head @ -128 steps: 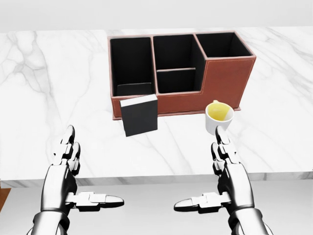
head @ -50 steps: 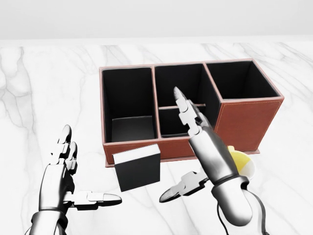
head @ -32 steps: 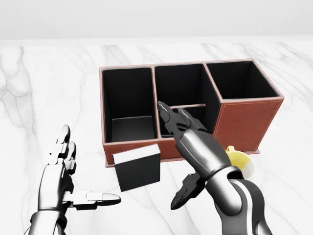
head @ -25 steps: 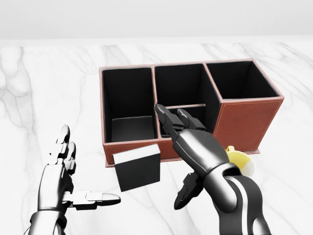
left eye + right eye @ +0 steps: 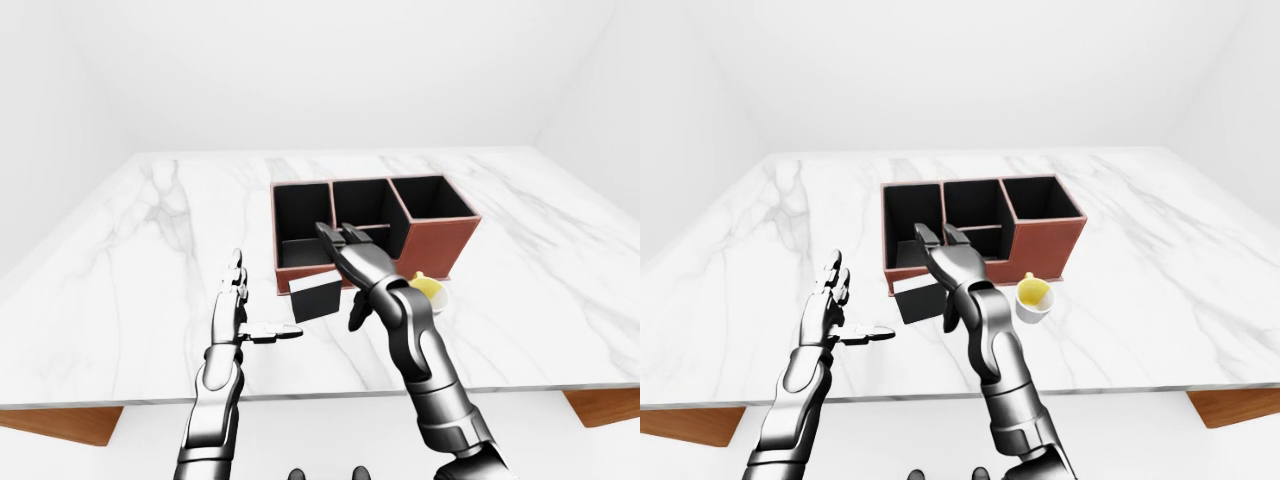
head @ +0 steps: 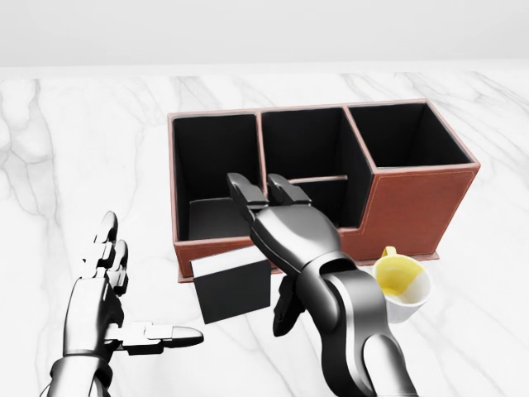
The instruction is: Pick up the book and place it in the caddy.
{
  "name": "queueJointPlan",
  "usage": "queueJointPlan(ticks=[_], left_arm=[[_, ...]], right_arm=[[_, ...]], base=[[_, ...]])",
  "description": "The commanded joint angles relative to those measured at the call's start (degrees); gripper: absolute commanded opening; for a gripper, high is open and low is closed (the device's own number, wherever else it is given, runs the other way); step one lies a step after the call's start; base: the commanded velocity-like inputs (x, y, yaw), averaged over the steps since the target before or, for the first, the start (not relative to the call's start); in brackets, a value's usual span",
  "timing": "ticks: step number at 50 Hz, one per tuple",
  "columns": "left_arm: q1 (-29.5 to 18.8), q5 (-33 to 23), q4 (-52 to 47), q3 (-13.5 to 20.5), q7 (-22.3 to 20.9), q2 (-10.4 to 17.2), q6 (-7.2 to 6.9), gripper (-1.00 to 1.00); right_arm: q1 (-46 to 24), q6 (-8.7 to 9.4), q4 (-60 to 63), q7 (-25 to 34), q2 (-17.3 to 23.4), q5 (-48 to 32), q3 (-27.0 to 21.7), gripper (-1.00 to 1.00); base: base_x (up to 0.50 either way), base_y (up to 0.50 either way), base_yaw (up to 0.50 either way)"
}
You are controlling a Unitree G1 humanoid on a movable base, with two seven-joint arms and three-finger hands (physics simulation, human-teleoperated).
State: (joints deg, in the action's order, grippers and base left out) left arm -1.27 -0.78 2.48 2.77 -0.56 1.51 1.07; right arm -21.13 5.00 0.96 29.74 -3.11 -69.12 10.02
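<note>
Surface: white marble with grey veins, carrying every item in the scene.
Caddy: reddish-brown box with black-lined compartments, in the upper middle of the head view; a tall compartment at its right, a divided one in the middle, a lower-walled one at its left.
Book: dark cover with a white page edge on top, standing on the surface just below the caddy's left compartment, outside the caddy.
Right hand: palm down, fingers held together and extended over the book's upper right corner and the caddy's low wall; holding nothing.
Left hand: to the left of the book and apart from it, fingers straight, thumb pointing toward the book; empty.
Cup: white with a yellow interior, just below the caddy's right end.
</note>
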Motion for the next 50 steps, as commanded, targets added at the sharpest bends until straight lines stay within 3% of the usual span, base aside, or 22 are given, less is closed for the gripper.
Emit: queueJointPlan(ticks=[1, 17, 35, 50], left_arm=[[0.08, 0.16, -0.60, 0.01, 0.00, -0.02, -0.52, 1.00], [0.06, 0.24, -1.04, 0.03, 0.03, -0.02, -0.91, 1.00], [-0.13, 0.46, 0.86, 0.16, -0.17, 0.06, 0.86, 1.00], [0.11, 0.43, 0.05, 0.11, -0.20, 0.03, 0.32, 1.00]], right_arm=[[-3.37, 0.00, -10.56, -4.80, -1.52, -4.03, 1.32, 1.00], [-10.61, 0.00, -26.08, -12.67, -1.43, -6.13, 0.20, 1.00], [-18.96, 0.00, -41.24, -19.26, -3.57, -5.50, 0.20, 1.00], [-19.79, 0.00, -52.22, -26.71, -4.50, -6.00, 1.49, 1.00]], base=[[0.00, 0.00, 0.00], [0.00, 0.00, 0.00], [0.00, 0.00, 0.00], [0.00, 0.00, 0.00]])
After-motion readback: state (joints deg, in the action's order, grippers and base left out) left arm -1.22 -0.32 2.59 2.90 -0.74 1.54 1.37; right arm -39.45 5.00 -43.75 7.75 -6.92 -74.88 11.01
